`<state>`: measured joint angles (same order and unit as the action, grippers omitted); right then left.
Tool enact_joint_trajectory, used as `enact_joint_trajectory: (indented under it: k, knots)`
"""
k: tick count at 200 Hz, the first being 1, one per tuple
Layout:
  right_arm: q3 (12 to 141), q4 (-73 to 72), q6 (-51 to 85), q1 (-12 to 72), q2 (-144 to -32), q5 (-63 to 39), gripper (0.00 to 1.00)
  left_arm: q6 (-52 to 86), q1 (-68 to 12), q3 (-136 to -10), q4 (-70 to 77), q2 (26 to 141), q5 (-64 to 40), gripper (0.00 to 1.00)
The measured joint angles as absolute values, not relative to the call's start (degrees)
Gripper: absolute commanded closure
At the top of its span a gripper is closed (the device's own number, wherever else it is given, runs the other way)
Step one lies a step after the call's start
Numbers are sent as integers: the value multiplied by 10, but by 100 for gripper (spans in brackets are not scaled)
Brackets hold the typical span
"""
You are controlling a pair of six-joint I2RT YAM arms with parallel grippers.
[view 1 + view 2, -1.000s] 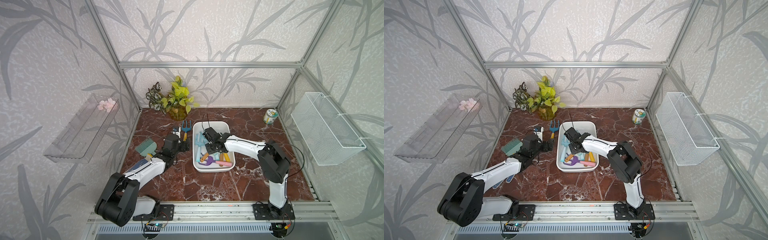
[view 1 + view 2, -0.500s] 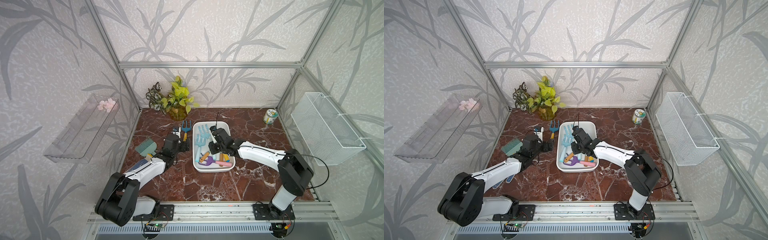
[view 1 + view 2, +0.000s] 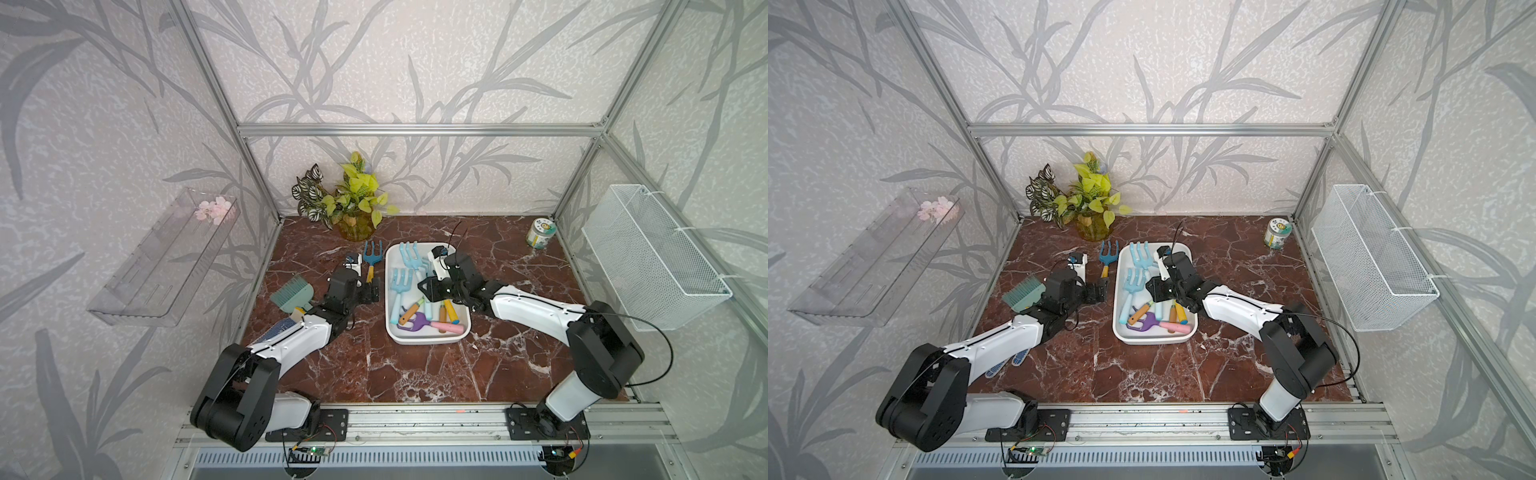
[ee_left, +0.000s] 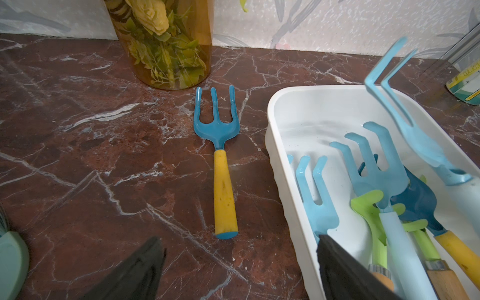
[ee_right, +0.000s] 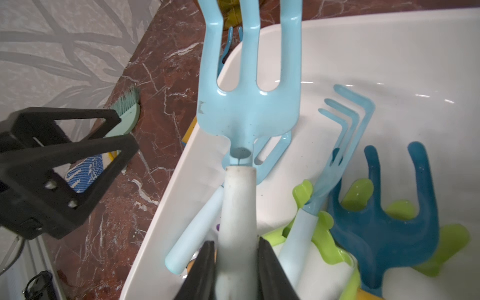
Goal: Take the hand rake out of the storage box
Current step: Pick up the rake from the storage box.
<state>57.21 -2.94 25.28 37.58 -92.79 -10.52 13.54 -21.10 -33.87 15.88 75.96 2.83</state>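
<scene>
The white storage box (image 3: 432,338) (image 3: 1154,340) stands mid-table, full of small garden tools. My right gripper (image 3: 432,286) (image 3: 1159,286) (image 5: 237,246) is shut on the pale handle of a light-blue hand rake (image 3: 409,253) (image 3: 1140,253) (image 5: 249,104). The rake's tines are tilted up over the box's far end, as the left wrist view also shows (image 4: 415,135). My left gripper (image 3: 374,289) (image 3: 1098,293) (image 4: 239,275) stands open and holds nothing, just left of the box wall (image 4: 280,155).
A dark-blue fork with a yellow handle (image 3: 370,259) (image 4: 220,161) lies on the table left of the box. Another light-blue rake (image 3: 401,280), green, dark-blue and wooden-handled tools lie in the box. A teal brush (image 3: 293,293), plant vase (image 3: 355,226) and jar (image 3: 540,233) stand around.
The right arm has swung its elbow out to the right. The gripped rake's head has risen and shifted toward the box's far end, uncovering another rake beneath. The left arm has not moved.
</scene>
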Motion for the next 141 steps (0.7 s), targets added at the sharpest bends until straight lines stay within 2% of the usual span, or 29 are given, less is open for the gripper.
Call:
enact_joint_trajectory:
  k: [74, 141]
  knots:
    - [545, 5, 211, 359, -826, -52, 83, 135, -211, -340, 158, 760, 26, 7]
    - [503, 80, 137, 279, -783, 60, 83, 133, -211, -356, 148, 771, 16, 9]
